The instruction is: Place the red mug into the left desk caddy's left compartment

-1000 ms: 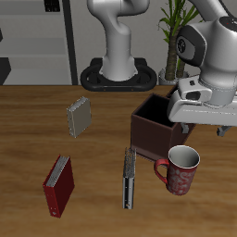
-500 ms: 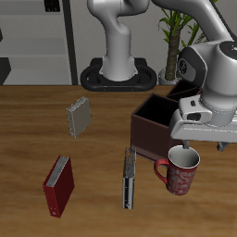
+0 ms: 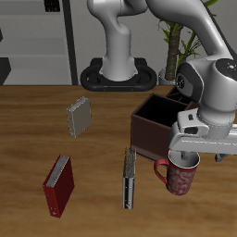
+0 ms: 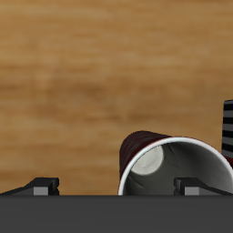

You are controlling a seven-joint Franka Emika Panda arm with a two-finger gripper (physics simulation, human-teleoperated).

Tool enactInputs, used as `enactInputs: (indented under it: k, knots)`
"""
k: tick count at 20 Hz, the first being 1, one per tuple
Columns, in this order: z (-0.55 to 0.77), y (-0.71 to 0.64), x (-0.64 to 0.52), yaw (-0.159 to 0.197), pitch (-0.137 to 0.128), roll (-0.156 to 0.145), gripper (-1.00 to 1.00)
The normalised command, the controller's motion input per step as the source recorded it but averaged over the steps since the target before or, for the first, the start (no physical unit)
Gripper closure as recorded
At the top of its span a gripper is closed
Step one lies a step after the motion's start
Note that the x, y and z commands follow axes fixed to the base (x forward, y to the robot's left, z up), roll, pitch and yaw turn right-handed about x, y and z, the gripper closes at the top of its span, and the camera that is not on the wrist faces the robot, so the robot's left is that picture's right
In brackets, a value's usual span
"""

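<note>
Over the red mug: the gripper [image 3: 185, 159] hangs right above the red mug [image 3: 181, 171], fingers dropped to about rim level, so I'd say it's lining up for a grab rather than holding anything.
Gripper state: in the wrist view both fingertips [image 4: 43, 186] sit spread wide, one either side of the mug [image 4: 173, 165] rim, nothing pinched between them. Open and empty as far as I can tell.
Mug position: upright on the table [image 3: 28, 139], just in front of the left desk caddy [image 3: 157, 125], nearly touching it, handle pointing away toward the striped book [image 3: 129, 178]. White inside shows, looks empty.
Why it sits like that: my guess is the wide jaws straddle the rim so one finger can go inside the wall and one outside. Can't tell yet which part of the rim it'll bite.
Caddy: dark maroon box directly behind the mug, open top, only its right side covered by the arm, so I can make out the front compartment and another behind it.
Other stuff: striped book standing on edge beside the mug's handle; a red book [image 3: 58, 185] farther off from the mug on that same side; a small grey book [image 3: 80, 117] farther back than those.
Surface: wood-grain tabletop, flat, plenty of bare space around the mug.
Room: shelving and a potted plant [image 3: 176, 37] behind the caddy, robot base on a dark round plate.
</note>
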Motion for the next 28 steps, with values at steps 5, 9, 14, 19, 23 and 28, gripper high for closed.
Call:
enactInputs:
  k: [5, 9, 14, 19, 23, 28]
  knots:
    - [-0.23, 0.04, -0.03, -0.03, 0.003, 0.017, -1.0]
    - [-0.43, -0.04, 0.08, -0.01, 0.055, 0.02, -1.0]
    - [-0.34, -0.03, 0.03, 0.017, 0.035, 0.017, 1.0]
    - [-0.06, -0.02, -0.01, 0.004, 0.006, 0.008, 1.0]
    - [0.06, -0.06, -0.01, 0.001, -0.006, 0.004, 1.0]
    - [0.23, -0.07, -0.06, 0.021, -0.038, 0.004, 1.0]
